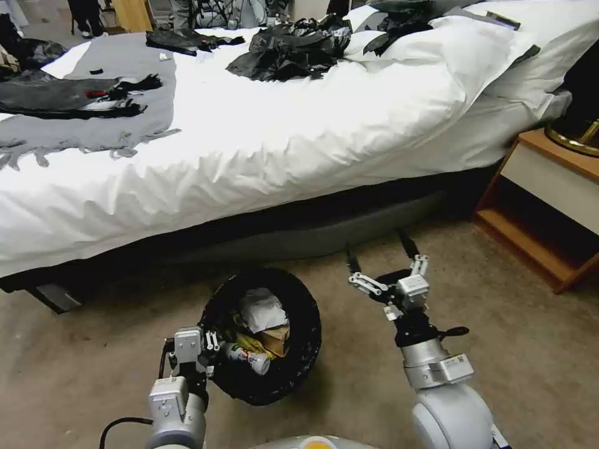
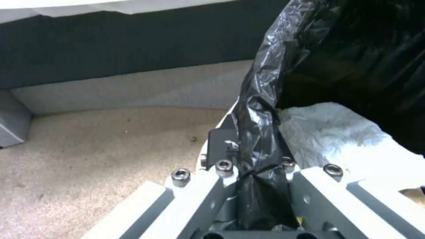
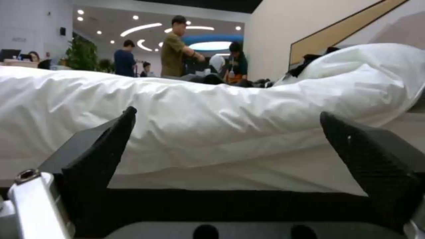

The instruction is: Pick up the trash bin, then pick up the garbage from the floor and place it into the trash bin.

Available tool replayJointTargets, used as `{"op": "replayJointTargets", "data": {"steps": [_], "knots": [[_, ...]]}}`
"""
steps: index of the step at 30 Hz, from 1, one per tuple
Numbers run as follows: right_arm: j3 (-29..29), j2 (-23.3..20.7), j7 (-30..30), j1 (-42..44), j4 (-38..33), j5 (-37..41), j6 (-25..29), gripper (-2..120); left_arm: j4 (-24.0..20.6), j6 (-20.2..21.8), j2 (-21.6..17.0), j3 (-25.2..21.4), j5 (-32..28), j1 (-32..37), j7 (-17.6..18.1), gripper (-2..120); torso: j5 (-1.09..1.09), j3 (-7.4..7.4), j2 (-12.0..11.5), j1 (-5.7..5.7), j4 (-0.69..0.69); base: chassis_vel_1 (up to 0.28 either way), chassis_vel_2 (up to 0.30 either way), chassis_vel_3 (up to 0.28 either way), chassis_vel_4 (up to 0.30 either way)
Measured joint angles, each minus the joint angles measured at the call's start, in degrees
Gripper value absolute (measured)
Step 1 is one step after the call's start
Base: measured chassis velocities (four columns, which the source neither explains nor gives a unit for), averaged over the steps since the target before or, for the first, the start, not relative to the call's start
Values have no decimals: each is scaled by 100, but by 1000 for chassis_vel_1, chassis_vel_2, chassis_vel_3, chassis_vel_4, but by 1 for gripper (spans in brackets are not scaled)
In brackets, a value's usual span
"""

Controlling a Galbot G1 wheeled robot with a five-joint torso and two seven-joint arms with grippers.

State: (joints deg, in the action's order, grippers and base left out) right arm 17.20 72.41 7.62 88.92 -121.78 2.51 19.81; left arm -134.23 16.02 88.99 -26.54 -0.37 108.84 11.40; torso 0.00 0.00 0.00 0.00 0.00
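1. Now our left gripper (image 1: pixel 211 349) pinches the bin (image 1: pixel 262 337) by its near-left rim; in the left wrist view the black liner (image 2: pixel 259 139) is clamped between the jaws.
2. We see the bin tilted over the carpet (image 1: pixel 93 374) just before the bed (image 1: pixel 249 137), its mouth toward our head camera.
3. Garbage lies inside: a white tissue (image 1: pixel 262 308), a brown bag (image 1: pixel 276 340), a yellow wrapper (image 1: pixel 249 343) and a small bottle (image 1: pixel 248 357).
4. Our right gripper (image 1: pixel 382 252) hangs to the bin's right, apart from it, jaws spread wide and holding nothing, aimed at the bed.
5. We cannot read the bottle's label.
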Motion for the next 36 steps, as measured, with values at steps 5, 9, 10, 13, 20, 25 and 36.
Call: {"op": "replayJointTargets", "data": {"steps": [5,9,10,13,20,25,36], "knots": [[1,58,79,-64,42,83,37,100,-43,-7,1,-4,-21,26,0,0,0,0,0,0,0,0,0,0,0],[19,76,86,-85,48,165,72,100,-82,-14,5,-24,-38,44,2,0,0,0,0,0,1,45,51,55,44],[19,76,86,-85,48,165,72,100,-82,-14,5,-24,-38,44,2,0,0,0,0,0,1,64,47,59,50],[63,69,134,-119,27,249,65,100,-112,-14,3,-49,-57,44,2,0,0,0,0,0,0,70,83,70,64],[146,41,73,-121,-48,405,16,100,-172,9,14,-31,-63,12,12,0,0,0,0,0,0,91,93,86,90],[148,49,99,-179,-91,441,-53,100,-249,55,23,-8,-51,-1,12,0,0,0,0,0,0,105,122,107,100],[163,39,127,-192,-133,294,-121,100,-314,58,32,-32,-81,19,13,0,0,0,0,0,0,118,126,138,125]]}}
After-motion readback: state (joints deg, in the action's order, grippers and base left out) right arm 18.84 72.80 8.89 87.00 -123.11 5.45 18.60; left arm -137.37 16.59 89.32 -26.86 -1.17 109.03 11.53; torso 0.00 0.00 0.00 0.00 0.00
